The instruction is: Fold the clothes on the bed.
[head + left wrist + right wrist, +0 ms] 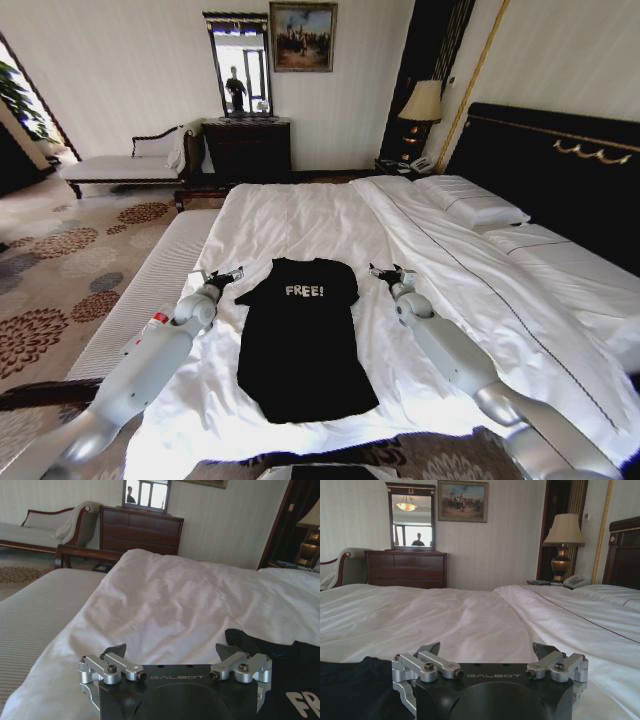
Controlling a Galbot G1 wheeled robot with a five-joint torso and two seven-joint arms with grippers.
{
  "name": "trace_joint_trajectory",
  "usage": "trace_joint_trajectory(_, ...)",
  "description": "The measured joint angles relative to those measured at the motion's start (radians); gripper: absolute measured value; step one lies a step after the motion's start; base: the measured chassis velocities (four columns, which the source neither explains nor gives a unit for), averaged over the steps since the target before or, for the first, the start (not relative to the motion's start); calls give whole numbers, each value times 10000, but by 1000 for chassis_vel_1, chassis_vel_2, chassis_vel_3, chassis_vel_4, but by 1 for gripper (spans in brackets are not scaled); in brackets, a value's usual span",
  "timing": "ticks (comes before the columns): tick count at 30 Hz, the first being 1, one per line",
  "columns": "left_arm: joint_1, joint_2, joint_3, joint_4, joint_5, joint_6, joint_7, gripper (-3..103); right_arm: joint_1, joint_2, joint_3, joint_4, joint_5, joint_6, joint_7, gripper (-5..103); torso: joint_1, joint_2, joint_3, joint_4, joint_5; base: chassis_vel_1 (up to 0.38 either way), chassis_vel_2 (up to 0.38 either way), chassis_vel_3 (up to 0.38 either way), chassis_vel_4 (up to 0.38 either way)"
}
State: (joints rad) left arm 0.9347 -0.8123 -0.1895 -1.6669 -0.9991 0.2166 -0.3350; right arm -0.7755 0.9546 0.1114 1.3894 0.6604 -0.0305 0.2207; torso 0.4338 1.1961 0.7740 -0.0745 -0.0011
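Note:
The clothes, a black T-shirt (pixel 300 345) with white "FREE!" lettering, lie flat on the bed (pixel 300 225), neck toward the far side. My left gripper (pixel 227 275) hovers just off the shirt's left sleeve and is open. My right gripper (pixel 388 272) is beside the right sleeve, also open. In the left wrist view the left gripper (pixel 172 652) spreads its fingers (pixel 116 652) over white duvet, with the shirt (pixel 280 665) close by. The right wrist view has the right gripper (pixel 487 650) open above the duvet and a shirt edge (pixel 355 680) alongside.
A narrow white-cushioned bench (pixel 140 300) runs along the bed's left side. Pillows (pixel 470 205) and a dark headboard (pixel 570 170) are on the right. A dark dresser (pixel 247 148) with mirror, a chaise (pixel 130 160) and a bedside lamp (pixel 422 105) stand at the far wall.

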Motion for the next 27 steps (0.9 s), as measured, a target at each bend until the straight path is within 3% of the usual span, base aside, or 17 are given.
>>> trace_joint_trajectory(2,414,58,-303,-303,129,-48,50,100,-427,-65,210,288,-116,6,0,100,0,1,0,1,3,0,0,0,0)
trace_joint_trajectory(3,1170,92,-851,-845,391,-113,141,100,-1310,-144,628,802,-393,24,0,100,0,-1,4,-15,20,0,0,0,0)
trace_joint_trajectory(7,2684,-87,-1874,-1682,1201,-352,448,100,-2570,-153,1329,1677,-807,221,176,100,1,1,1,-25,9,0,0,0,0)
trace_joint_trajectory(10,4385,-485,-2651,-2210,2009,-641,797,100,-3969,-17,2077,2610,-1016,377,293,100,2,-1,4,-6,12,0,0,0,0)
trace_joint_trajectory(16,5995,-1103,-3524,-2958,2451,-968,1279,100,-5729,190,3104,3689,-1149,468,-38,100,3,-1,4,-16,12,0,0,0,0)
trace_joint_trajectory(22,7499,-1708,-4221,-3700,3000,-1422,1753,100,-7605,516,4113,5173,-507,-241,-787,100,3,-2,4,-12,14,0,0,0,0)
trace_joint_trajectory(27,8380,-2253,-4430,-4046,3325,-1698,1896,100,-8823,739,4505,5898,710,-634,-1381,100,4,-3,5,-13,9,0,0,0,0)
